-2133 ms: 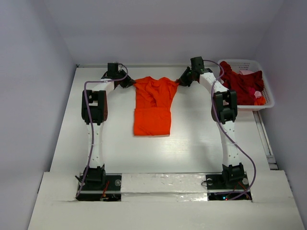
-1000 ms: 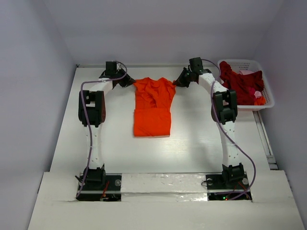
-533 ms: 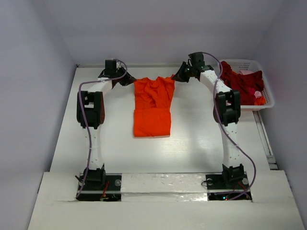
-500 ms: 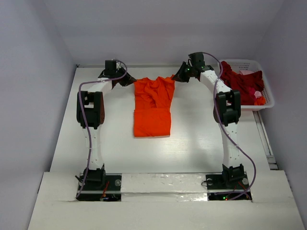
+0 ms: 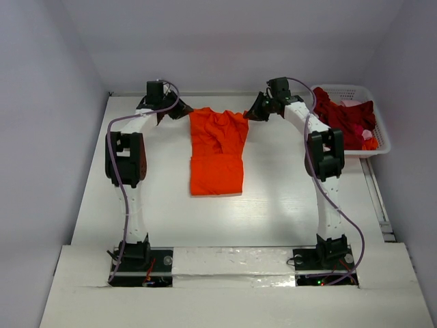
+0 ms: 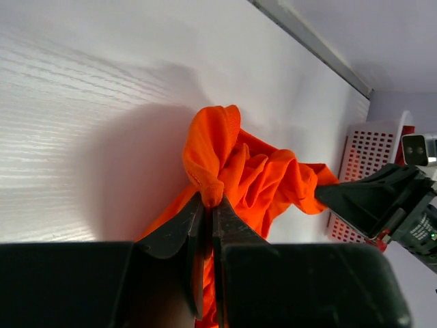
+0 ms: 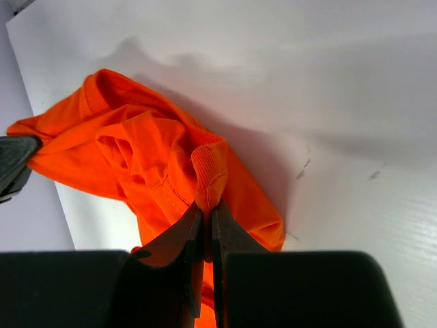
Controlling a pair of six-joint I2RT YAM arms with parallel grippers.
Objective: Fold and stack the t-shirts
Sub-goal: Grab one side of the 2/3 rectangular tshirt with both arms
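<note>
A bright orange t-shirt (image 5: pixel 217 150) lies in the middle of the table, its near half flat and its far half bunched and lifted between the two grippers. My left gripper (image 5: pixel 186 112) is shut on the shirt's far left corner; the left wrist view shows a pinched fold of orange cloth (image 6: pixel 212 174) above the closed tips (image 6: pixel 207 199). My right gripper (image 5: pixel 251 113) is shut on the far right corner, with a ribbed orange fold (image 7: pixel 208 171) standing between its tips (image 7: pixel 207 208). Dark red t-shirts (image 5: pixel 343 117) are heaped in the basket at the right.
A white plastic lattice basket (image 5: pixel 379 130) stands at the table's far right corner and also shows in the left wrist view (image 6: pixel 362 154). The back wall runs just behind both grippers. A metal rail (image 5: pixel 377 198) lines the right table edge.
Both grippers have risen with the shirt's far corners, lifting its upper edge. The near folded half has stayed put.
</note>
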